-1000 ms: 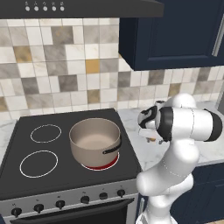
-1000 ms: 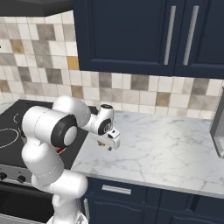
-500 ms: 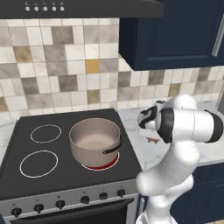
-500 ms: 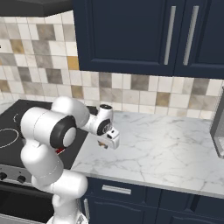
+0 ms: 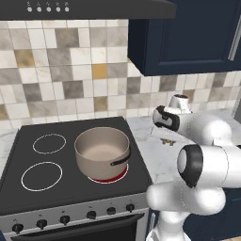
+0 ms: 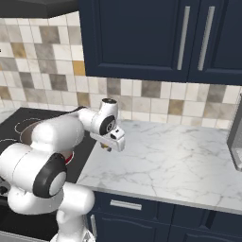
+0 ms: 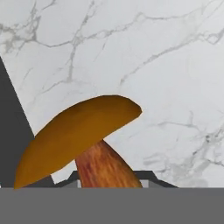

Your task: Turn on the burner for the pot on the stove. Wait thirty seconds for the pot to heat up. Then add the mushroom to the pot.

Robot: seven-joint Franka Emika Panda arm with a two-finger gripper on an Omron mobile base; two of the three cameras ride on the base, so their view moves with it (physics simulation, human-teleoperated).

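Note:
The taupe-grey pot (image 5: pixel 102 152) stands on the stove (image 5: pixel 70 193), over the burner (image 5: pixel 113 178) whose red glow shows under its front edge. Its dark handle points to the front right. The pot's pale inside holds nothing. My gripper (image 6: pixel 109 145) hangs over the marble counter just right of the stove, shut on the mushroom (image 7: pixel 78 131). In the hand view the orange-brown cap looms large and tilted, and the stem runs down between my fingertips (image 7: pixel 151 177). The stove's black edge (image 7: pixel 11 131) shows at the left of that view.
Two plain white rings (image 5: pixel 49 143) (image 5: pixel 41 176) mark the stove's left side. Black knobs (image 5: pixel 65 219) line the steel front. The marble counter (image 6: pixel 179 160) stretches right toward a steel appliance edge (image 6: pixel 235 142). Dark blue cabinets (image 6: pixel 156 42) and a range hood (image 5: pixel 84 8) hang overhead.
My gripper has risen a little off the counter with the mushroom and drifted slightly toward the stove. The pot has not moved.

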